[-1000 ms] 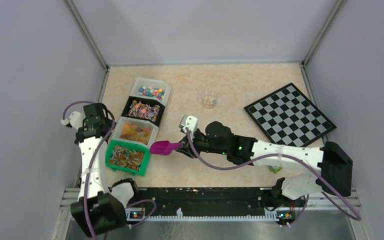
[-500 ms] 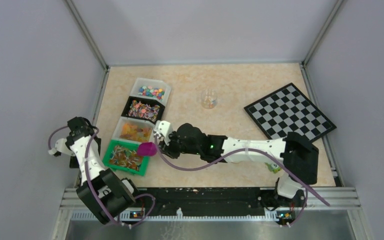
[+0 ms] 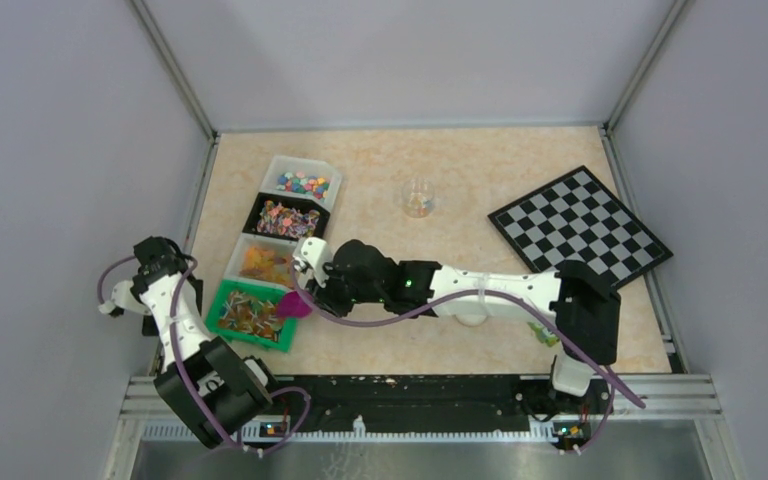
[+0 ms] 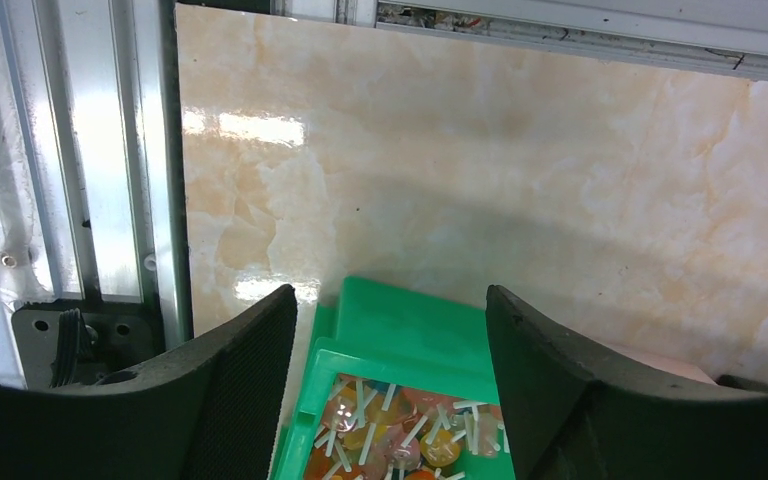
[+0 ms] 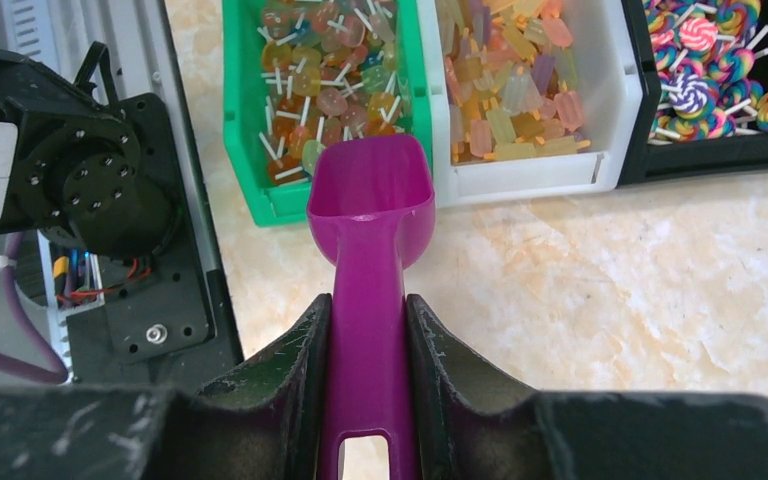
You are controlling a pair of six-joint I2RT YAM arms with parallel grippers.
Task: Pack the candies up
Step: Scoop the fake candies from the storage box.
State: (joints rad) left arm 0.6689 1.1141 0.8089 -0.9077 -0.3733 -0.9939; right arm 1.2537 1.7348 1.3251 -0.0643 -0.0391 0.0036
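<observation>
Magenta plastic is what I have pinched in the right gripper (image 5: 368, 350): both black fingers (image 5: 290, 365) press flat against the sides of the scoop (image 5: 371, 200) handle, closed as far as the handle allows, with the handle's slot showing between them. On the wrist camera the scoop's bowl points away from the gripper and hangs over the near rim of the green bin (image 5: 232, 110), at the corner where it meets the white bin (image 5: 520, 178). I cannot tell whether its lip touches anything below. The candies (image 5: 325, 80) lie heaped in these bins: small stick pieces in orange, yellow and green in the green one, pastel bars in the white one, and swirled lollipops in the black bin (image 5: 720, 158) beside it. On the overhead view a fourth, clear bin (image 3: 300, 160) of mixed coloured pieces ends the row on the far side. The left gripper (image 4: 390, 300) hangs off the outer corner of the green bin, its fingers spread wide and holding nothing, with the marbled table (image 4: 520, 150) underneath. A glass jar (image 3: 418, 197) stands well apart from the bins, and a checkerboard (image 3: 580, 230) lies to the right.
</observation>
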